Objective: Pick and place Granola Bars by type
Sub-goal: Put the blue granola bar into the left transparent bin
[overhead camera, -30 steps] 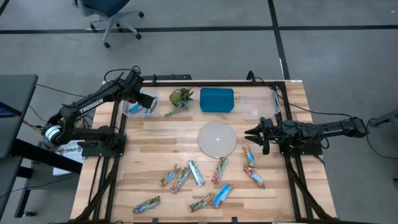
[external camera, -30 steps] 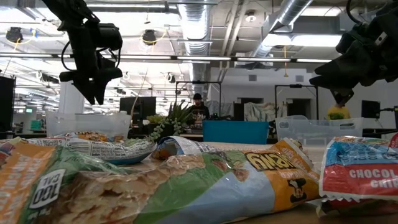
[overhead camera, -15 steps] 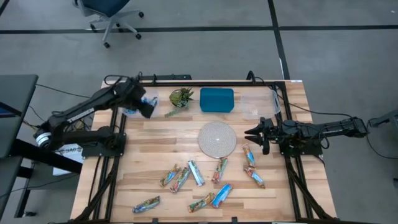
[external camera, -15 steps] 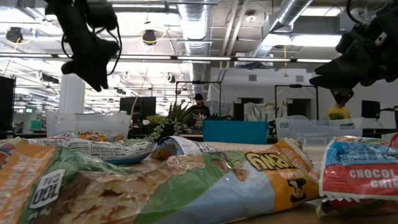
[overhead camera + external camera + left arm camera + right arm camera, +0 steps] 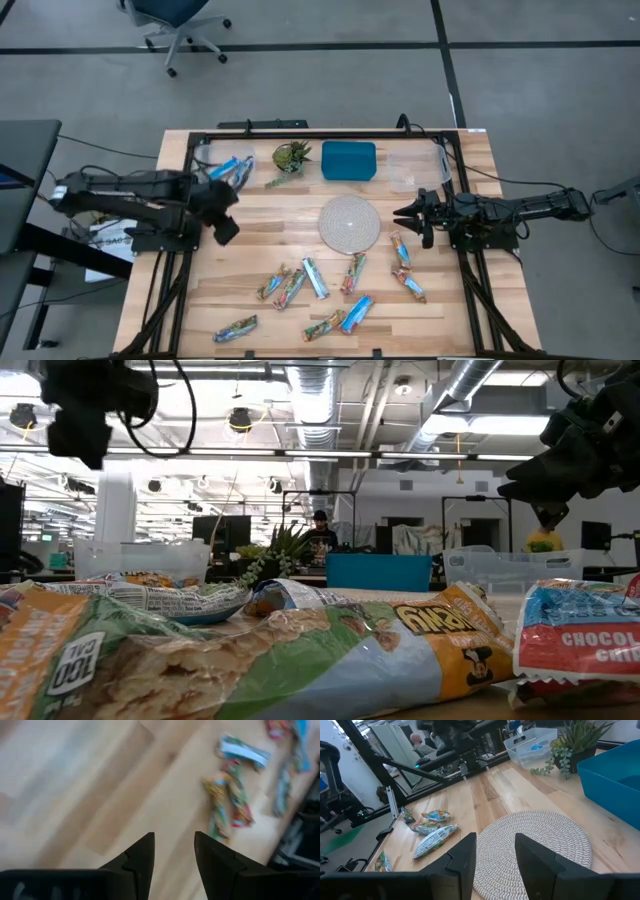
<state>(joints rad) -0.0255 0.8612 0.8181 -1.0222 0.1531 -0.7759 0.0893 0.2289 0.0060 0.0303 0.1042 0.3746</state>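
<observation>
Clutter of granola bars (image 5: 315, 277) across front half of counter (image 5: 250, 255), none held. Nearest front edge: one green-and-silver (image 5: 235, 328) alone toward left, then a green one (image 5: 325, 326) touching a bright blue one (image 5: 356, 313). Behind those, a loose row: two overlapping green ones (image 5: 282, 287), a blue-and-silver one, an orange-red one (image 5: 353, 272). Toward right side, two more orange-red with blue (image 5: 400, 250), lying end to end, just below right end effector.

Mid-counter: round woven mat (image 5: 350, 222), bare on top. Left end effector (image 5: 225, 228) raised over left part of counter, well apart from mat, pointing down at bare wood with bars ahead; fingers (image 5: 142, 851) spread a little, nothing pinched between them. Right end effector (image 5: 408, 212) hovering just beside mat's right edge, aimed across it; fingers (image 5: 465, 852) likewise parted, gripping nothing.

Back row, left to right: clear bin (image 5: 212, 172) with blue bars (image 5: 230, 167) inside, green plant (image 5: 292, 156), blue box (image 5: 348, 160), second clear bin (image 5: 415, 168), contents too faint to tell.

Beyond counter, in low view: open room, a person (image 5: 318, 525) standing far back.
</observation>
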